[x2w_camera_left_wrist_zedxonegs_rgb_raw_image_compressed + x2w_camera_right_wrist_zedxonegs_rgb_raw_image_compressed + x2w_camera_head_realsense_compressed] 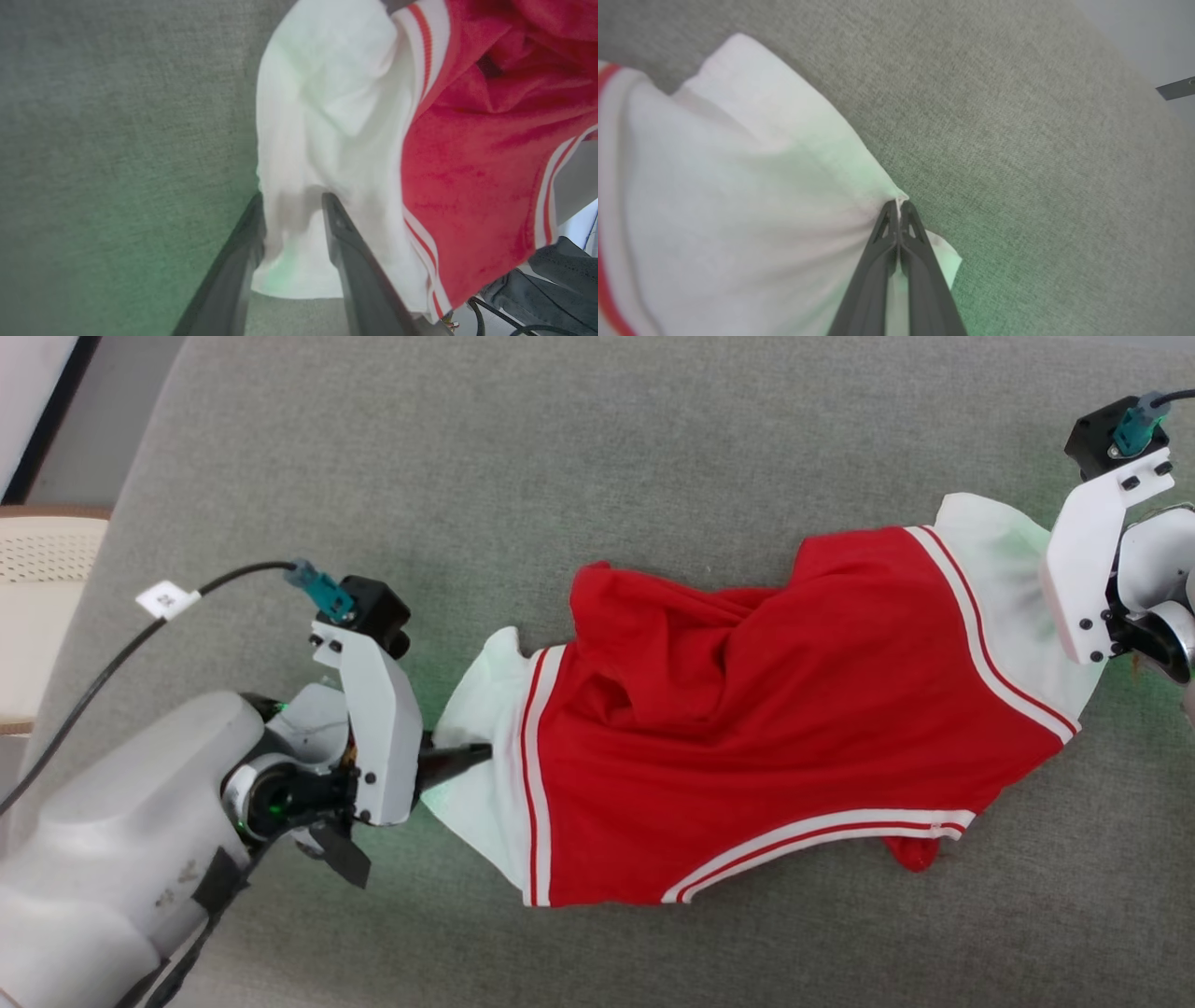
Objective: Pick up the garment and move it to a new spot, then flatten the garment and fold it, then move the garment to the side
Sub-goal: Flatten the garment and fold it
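Across nearly the whole head view, a grey-green woven cushion surface (653, 439).

Over its middle and right, from just left of centre to the right edge, the garment (747, 728), lengthwise between the two grippers. Red body rumpled, with deep folds toward the upper centre. One white sleeve at the left end, the other at the upper right. White-and-red striped bands along both sleeve seams and the lower edge. Whether fully resting on the surface, impossible to tell.

At the lower left, the pale grey left forearm (103, 840), ending in a white wrist housing (378, 728). At the far left edge, a cream perforated object (42, 607). At the right edge, the right arm's white bracket (1083, 560), over the upper-right sleeve.

Just past the housing, the left gripper (471, 758), one dark finger reaching onto the left sleeve. In the left wrist view, the same left gripper (292, 198) with jaws plainly parted, white sleeve cloth loose in the gap between the dark fingers (348, 242), not pinched.

In the right wrist view, the right gripper (899, 207) closed tight, fingertips pressed together on the hem of the white sleeve, cloth puckered at the pinch.

At the left of the head view, a black cable (93, 693), a teal connector (317, 586) at its end and a small white tag (168, 599) partway along.
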You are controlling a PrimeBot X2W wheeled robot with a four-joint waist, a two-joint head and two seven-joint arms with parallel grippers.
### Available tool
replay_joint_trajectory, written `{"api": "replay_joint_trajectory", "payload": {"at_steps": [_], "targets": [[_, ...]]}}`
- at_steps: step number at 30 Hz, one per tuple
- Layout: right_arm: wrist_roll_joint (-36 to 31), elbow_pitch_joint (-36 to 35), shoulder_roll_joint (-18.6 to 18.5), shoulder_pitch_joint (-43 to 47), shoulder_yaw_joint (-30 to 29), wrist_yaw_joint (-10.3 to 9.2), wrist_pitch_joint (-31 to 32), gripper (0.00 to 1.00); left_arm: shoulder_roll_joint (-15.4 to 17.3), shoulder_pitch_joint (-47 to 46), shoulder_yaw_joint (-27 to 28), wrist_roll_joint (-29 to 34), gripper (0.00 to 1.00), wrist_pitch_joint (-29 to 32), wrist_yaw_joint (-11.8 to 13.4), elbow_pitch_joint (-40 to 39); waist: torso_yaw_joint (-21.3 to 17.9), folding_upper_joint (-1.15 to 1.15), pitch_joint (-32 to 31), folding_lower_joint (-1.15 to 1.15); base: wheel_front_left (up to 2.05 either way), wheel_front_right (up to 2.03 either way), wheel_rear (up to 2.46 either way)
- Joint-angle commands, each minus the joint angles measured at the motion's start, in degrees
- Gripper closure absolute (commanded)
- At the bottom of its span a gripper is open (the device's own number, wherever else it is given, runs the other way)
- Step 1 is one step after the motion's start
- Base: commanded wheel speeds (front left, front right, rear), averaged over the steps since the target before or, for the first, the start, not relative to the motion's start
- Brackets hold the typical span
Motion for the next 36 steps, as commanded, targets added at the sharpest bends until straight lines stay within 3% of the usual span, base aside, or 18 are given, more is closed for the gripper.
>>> {"api": "replay_joint_trajectory", "payload": {"at_steps": [1, 10, 16, 23, 28, 36], "targets": [[0.1, 2.7, 0.1, 3.1, 1.3, -0.11, 0.5, 1.0, -0.8, 0.5, -0.7, -0.5, 1.0, 0.0, -0.1, -0.3, 0.0, 0.0, 0.0, 0.0, 0.0, 0.0, 0.0], [6.8, 2.3, 2.4, 2.3, -1.1, -0.08, -5.8, 1.0, -0.1, -0.5, 2.4, -4.6, 1.0, -6.1, -0.1, -0.9, -1.0, 0.0, -1.2, 0.0, 0.0, 0.0, 0.0], [15.3, 1.2, 3.2, 2.0, -8.5, -0.11, -12.1, 1.0, 0.9, 1.2, 9.9, -11.1, 1.0, -11.5, -0.1, -6.3, -2.7, 0.0, -3.6, 0.0, 0.0, 0.0, 0.0], [20.7, 1.0, 4.4, -2.0, -17.4, -0.1, -17.2, 1.0, 2.0, -0.6, 19.2, -13.6, 1.0, -15.9, -0.1, -8.1, -6.2, 0.0, -3.6, 0.0, 0.0, 0.0, 0.0], [24.8, 4.1, 8.6, -8.9, -26.2, -0.1, -23.0, 1.0, 1.0, -6.3, 22.8, -7.6, 1.0, -23.4, -0.1, 0.8, -8.6, 0.0, -1.9, 0.0, 0.0, 0.0, 0.0], [26.6, 10.7, 14.8, -24.3, -36.0, -0.1, -36.3, 1.0, -5.9, -19.8, 28.2, -4.5, 1.0, -35.2, -0.1, 15.5, -11.8, 0.0, 1.1, 0.0, 0.0, 0.0, 0.0]]}}
